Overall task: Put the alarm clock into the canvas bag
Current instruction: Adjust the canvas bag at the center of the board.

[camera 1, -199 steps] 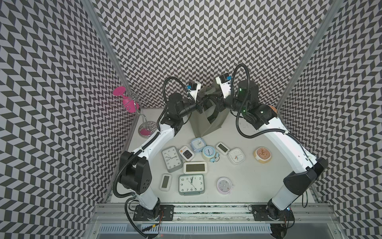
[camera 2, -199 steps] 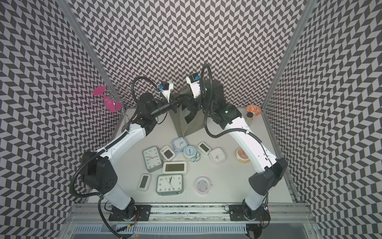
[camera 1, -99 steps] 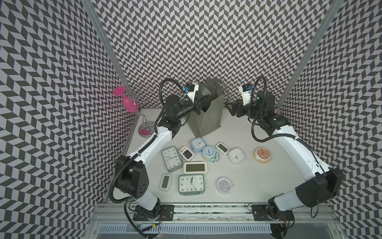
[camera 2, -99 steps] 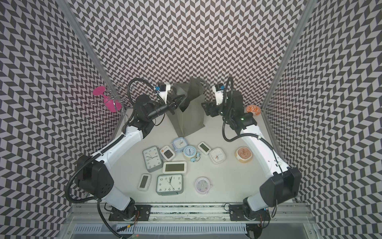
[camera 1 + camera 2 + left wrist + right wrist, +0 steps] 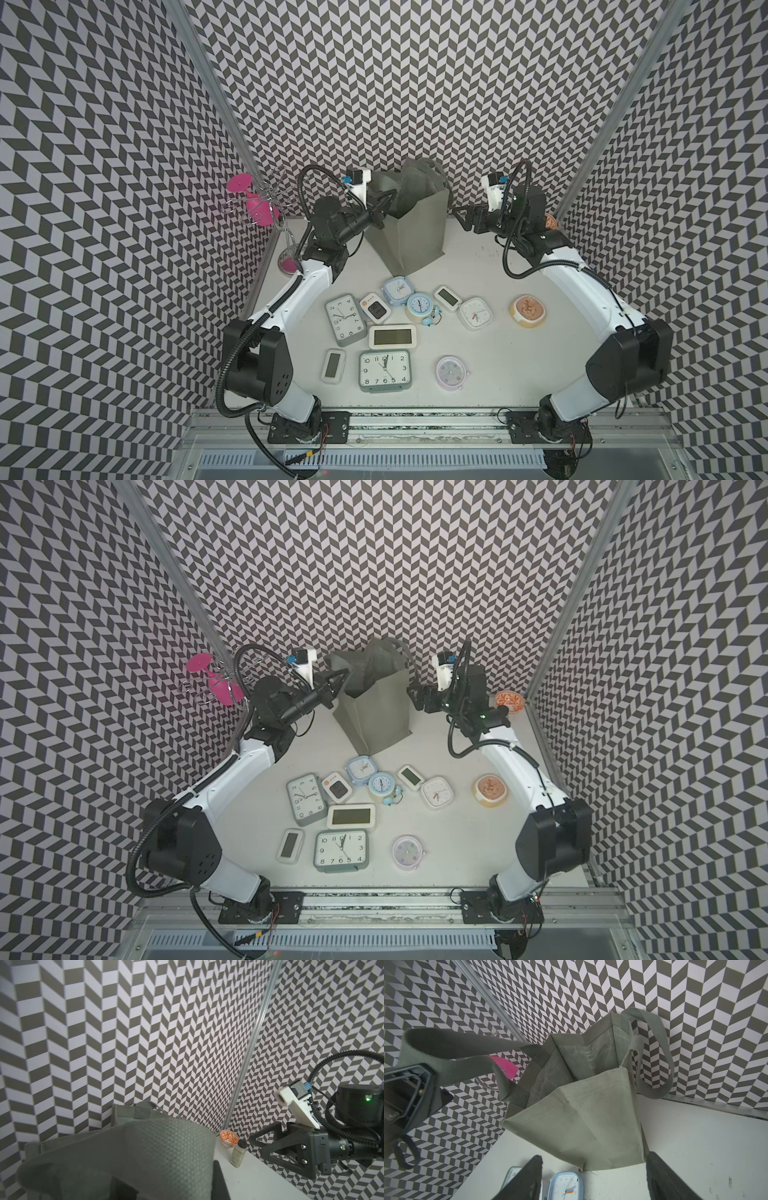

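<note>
Pinching a handle (image 5: 452, 1043) of the canvas bag (image 5: 415, 232), the left end effector (image 5: 386, 200) is closed; the right end effector (image 5: 460, 217) gapes empty beside it. 10 alarm clocks (image 5: 385, 371) crowd the counter (image 5: 498, 374).

Clear drop from above into open mouth of canvas bag (image 5: 415, 232). Left hand (image 5: 384, 203) pinching one handle (image 5: 452, 1057) beside its rim. Bare table (image 5: 469, 266) between bag and spread right hand (image 5: 461, 218). Clocks (image 5: 392, 336) crowding the near side.

White arms (image 5: 307, 286), black joints (image 5: 262, 365), ribbed cables (image 5: 219, 392)
</note>
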Robot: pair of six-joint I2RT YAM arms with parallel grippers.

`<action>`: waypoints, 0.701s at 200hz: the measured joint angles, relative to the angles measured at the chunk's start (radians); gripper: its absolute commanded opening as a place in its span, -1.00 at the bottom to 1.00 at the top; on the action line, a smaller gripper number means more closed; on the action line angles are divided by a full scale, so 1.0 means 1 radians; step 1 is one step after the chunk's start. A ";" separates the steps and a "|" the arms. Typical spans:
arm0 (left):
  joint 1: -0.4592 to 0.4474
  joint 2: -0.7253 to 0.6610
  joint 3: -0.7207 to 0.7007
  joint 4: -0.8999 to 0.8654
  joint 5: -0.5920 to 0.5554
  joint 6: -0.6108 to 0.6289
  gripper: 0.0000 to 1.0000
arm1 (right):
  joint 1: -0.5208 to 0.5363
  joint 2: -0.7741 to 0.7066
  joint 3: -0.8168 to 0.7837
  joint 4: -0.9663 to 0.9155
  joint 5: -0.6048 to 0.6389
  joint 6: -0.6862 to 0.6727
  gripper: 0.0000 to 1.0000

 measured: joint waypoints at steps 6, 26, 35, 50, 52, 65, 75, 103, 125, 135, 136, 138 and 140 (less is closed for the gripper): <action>0.015 -0.004 -0.013 0.011 0.002 -0.016 -1.00 | 0.000 0.011 0.009 0.003 0.000 0.005 0.59; 0.063 -0.022 -0.079 0.072 0.014 -0.077 -1.00 | 0.006 0.036 0.030 0.008 0.003 0.015 0.59; 0.085 -0.029 -0.111 0.102 0.029 -0.106 -1.00 | 0.011 0.049 0.049 0.008 0.006 0.021 0.60; 0.118 -0.032 -0.159 0.155 0.053 -0.156 -1.00 | 0.023 0.079 0.089 0.011 0.013 0.029 0.60; 0.122 -0.032 -0.166 0.163 0.058 -0.163 -1.00 | 0.026 0.083 0.094 0.013 0.014 0.031 0.60; 0.146 -0.032 -0.208 0.206 0.081 -0.199 -1.00 | 0.041 0.104 0.116 0.024 0.028 0.037 0.60; 0.165 -0.032 -0.238 0.238 0.099 -0.221 -1.00 | 0.052 0.115 0.124 0.031 0.039 0.044 0.60; 0.197 -0.032 -0.319 0.317 0.135 -0.269 -1.00 | 0.082 0.144 0.131 0.038 0.068 0.060 0.60; 0.211 -0.032 -0.366 0.344 0.152 -0.282 -0.51 | 0.095 0.163 0.131 0.038 0.084 0.069 0.60; 0.215 -0.032 -0.388 0.356 0.159 -0.292 -0.21 | 0.100 0.167 0.131 0.038 0.091 0.073 0.61; 0.215 -0.032 -0.390 0.355 0.159 -0.293 -0.18 | 0.100 0.168 0.131 0.038 0.092 0.074 0.61; 0.215 -0.032 -0.394 0.354 0.159 -0.289 -0.13 | 0.100 0.169 0.131 0.037 0.093 0.074 0.62; 0.216 -0.032 -0.399 0.355 0.160 -0.285 -0.08 | 0.100 0.169 0.131 0.037 0.094 0.074 0.62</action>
